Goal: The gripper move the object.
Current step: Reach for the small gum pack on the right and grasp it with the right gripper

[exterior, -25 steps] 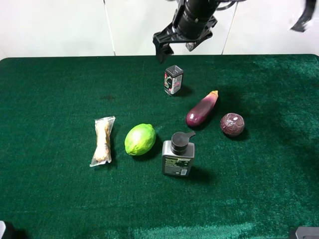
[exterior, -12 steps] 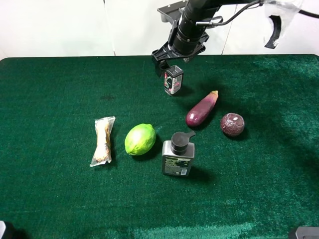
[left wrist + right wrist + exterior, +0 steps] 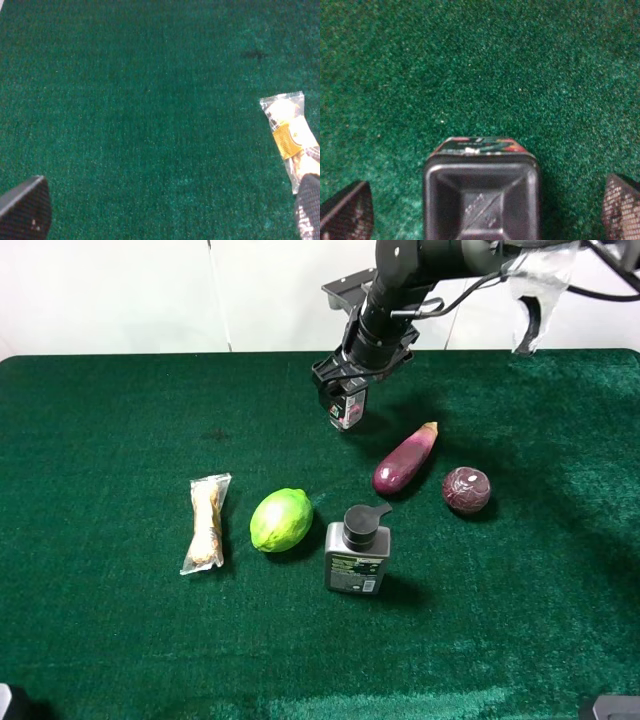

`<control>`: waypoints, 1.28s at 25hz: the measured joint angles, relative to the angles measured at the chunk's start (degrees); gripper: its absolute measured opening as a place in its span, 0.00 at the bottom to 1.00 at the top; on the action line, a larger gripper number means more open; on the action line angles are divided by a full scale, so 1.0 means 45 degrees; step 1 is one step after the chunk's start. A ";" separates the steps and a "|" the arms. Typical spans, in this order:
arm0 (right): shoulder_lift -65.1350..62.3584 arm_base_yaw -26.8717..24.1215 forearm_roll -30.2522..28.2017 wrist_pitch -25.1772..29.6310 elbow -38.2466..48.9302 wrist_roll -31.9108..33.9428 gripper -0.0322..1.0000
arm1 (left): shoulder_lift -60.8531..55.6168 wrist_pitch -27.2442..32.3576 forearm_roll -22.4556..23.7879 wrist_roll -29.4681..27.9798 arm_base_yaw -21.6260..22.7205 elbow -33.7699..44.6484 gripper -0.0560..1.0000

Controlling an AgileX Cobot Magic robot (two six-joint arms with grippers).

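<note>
The object (image 3: 347,410) is a small dark boxy container with a red, white and green label, standing at the back middle of the green table. My right gripper (image 3: 343,381) hangs directly over it, open, reaching in from the upper right. In the right wrist view the object's black top (image 3: 481,196) sits between the two dark fingertips (image 3: 347,210), which stand wide apart and clear of its sides. My left gripper (image 3: 160,212) is open over bare cloth, with only its fingertips (image 3: 24,207) showing.
A purple eggplant (image 3: 405,459) and a dark red ball-shaped fruit (image 3: 466,489) lie right of the object. A lime (image 3: 281,520), a grey pump bottle (image 3: 357,551) and a wrapped snack (image 3: 205,522) lie nearer the front; the snack (image 3: 291,135) also shows beside the left gripper.
My right gripper has come down and slightly right, from above and behind the object to straddling its top. The jaws stayed wide. Nothing on the table has moved.
</note>
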 joint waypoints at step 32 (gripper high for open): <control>0.0942 0.0000 0.0217 0.0348 -0.0864 -0.0435 0.36 | 0.0000 0.0000 0.0000 0.0000 0.0000 0.0000 0.99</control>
